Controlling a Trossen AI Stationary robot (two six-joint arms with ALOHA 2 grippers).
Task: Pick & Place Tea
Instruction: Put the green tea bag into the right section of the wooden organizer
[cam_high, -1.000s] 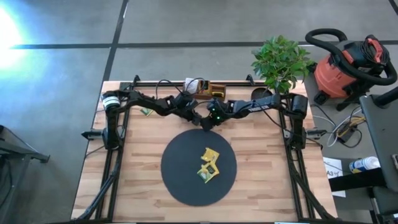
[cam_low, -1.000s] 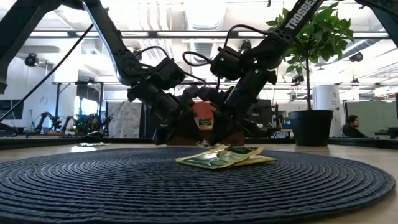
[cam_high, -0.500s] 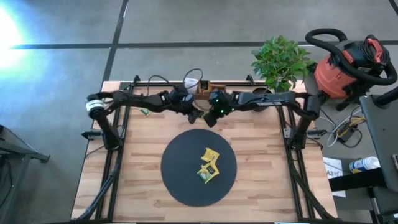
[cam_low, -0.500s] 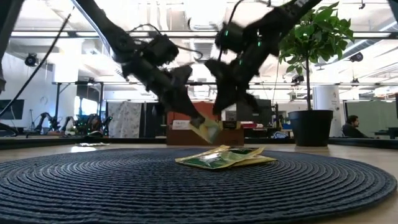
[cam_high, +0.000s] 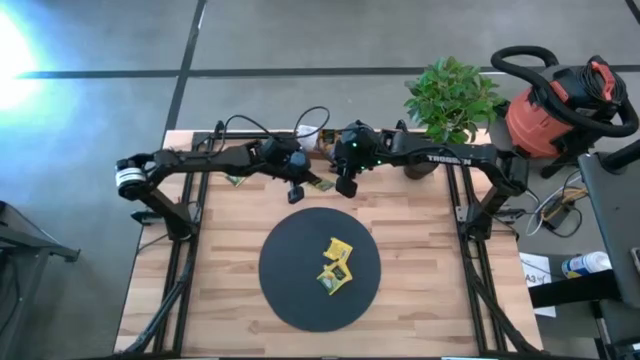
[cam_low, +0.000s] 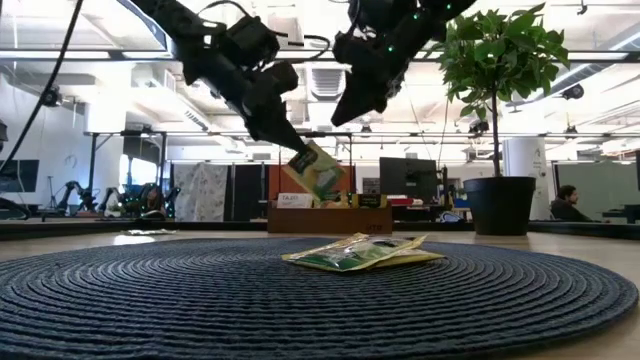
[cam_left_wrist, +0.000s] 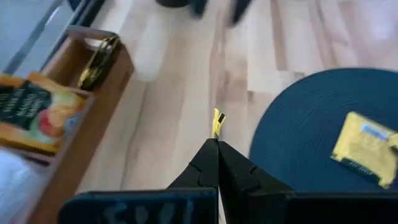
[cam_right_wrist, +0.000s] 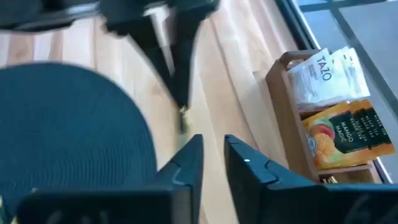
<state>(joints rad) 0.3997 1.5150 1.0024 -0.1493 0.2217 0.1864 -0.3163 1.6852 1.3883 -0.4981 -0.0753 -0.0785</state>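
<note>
Left pincer (cam_low: 290, 150) clamped on one tea packet (cam_low: 316, 172), held in the air at upper centre of the low view, beyond the far edge of the black mat (cam_high: 300, 290); right pincer (cam_right_wrist: 208, 149) fingers slightly apart, empty, just beside. Two packets (cam_high: 335, 266) lie on the mat. Judgement: bring the packet to the right pincer to hand it over.

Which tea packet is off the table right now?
The green-yellow tea packet pinched in the left gripper, hanging over the table beyond the black mat. The other packets lie flat on the mat.
</note>
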